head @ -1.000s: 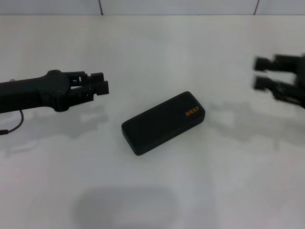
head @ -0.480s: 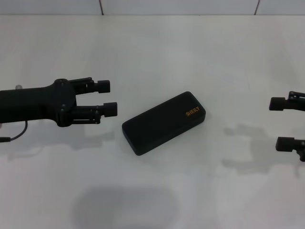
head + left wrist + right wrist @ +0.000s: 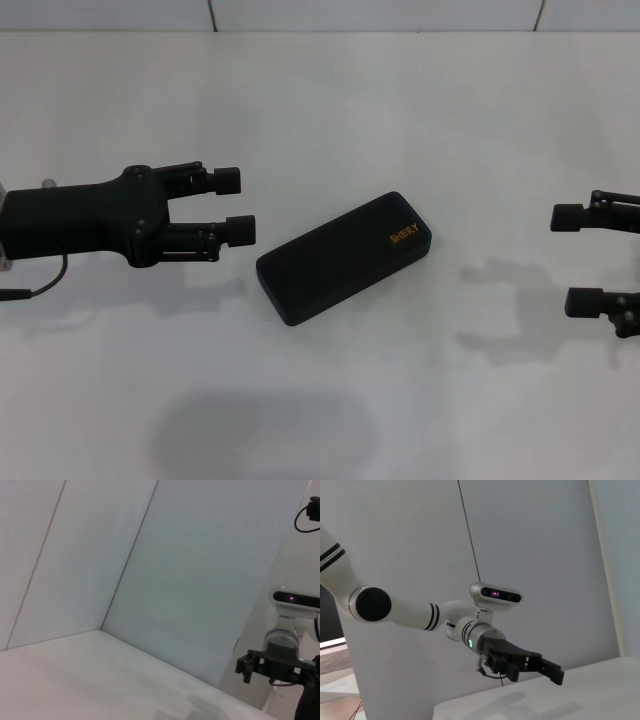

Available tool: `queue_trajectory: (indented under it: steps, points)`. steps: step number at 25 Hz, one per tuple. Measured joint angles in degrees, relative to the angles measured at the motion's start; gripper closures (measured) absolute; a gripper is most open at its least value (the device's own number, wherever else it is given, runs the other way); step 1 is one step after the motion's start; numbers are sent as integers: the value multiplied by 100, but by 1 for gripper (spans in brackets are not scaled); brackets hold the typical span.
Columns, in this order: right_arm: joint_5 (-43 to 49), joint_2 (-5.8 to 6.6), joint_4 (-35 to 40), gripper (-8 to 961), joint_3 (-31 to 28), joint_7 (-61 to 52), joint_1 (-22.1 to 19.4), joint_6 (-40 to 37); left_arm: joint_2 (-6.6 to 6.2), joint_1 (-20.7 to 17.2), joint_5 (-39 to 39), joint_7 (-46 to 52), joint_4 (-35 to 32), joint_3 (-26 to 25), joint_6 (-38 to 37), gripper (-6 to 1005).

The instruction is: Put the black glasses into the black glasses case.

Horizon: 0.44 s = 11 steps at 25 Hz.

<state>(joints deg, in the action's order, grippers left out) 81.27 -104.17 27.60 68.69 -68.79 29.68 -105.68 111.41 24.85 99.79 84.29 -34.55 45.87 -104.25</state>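
The black glasses case lies shut on the white table, slanted, with its gold lettering toward the right end. My left gripper hovers just left of the case, its fingers open and pointing at it, holding nothing. Off at the right edge of the head view, my right gripper is open too, empty, well clear of the case. The black glasses are out of view in every frame. In the right wrist view the left gripper shows far off above the table.
The white table spreads wide around the case. A pale wall with a seam runs along its far edge. A thin cable hangs under the left arm.
The left gripper has opened and edged right toward the case. The right gripper dropped from higher up, spread open, and shifted slightly left.
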Motion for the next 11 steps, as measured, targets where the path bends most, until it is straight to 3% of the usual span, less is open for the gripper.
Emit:
queue_trajectory:
  steps: [11]
  points:
    - [9, -119, 166, 79, -18, -3, 19, 89, 3, -23, -12, 0, 0, 0, -164, 134]
